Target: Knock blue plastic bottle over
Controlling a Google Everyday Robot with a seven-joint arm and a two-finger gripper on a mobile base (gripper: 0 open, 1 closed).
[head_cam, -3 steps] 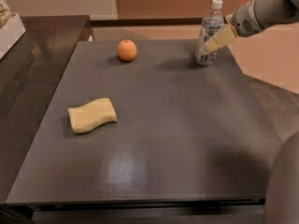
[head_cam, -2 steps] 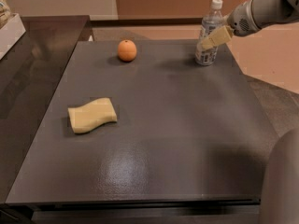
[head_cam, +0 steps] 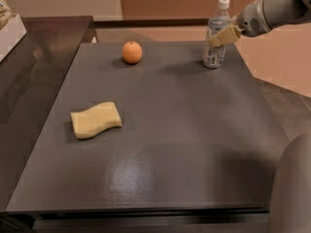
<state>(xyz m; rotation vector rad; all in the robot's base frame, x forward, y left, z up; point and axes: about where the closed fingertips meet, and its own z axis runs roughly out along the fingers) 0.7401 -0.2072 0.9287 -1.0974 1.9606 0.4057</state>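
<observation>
The blue plastic bottle (head_cam: 214,51) stands upright at the far right of the dark table (head_cam: 175,130); it is clear, with a white cap and a pale label. My gripper (head_cam: 220,37) reaches in from the upper right on a grey arm. Its tan tip lies against the front of the bottle at mid height, touching or just in front of it. An orange (head_cam: 132,52) sits at the far middle-left of the table, well apart from the bottle.
A yellow sponge (head_cam: 96,120) lies on the left part of the table. A dark counter (head_cam: 34,72) adjoins the table's left side. The table's right edge runs close by the bottle. A grey part of the robot (head_cam: 294,188) fills the bottom right corner.
The gripper's tip has moved a little, staying at about the same height. The bottle still stands upright in the same place. The orange and sponge have not moved.
</observation>
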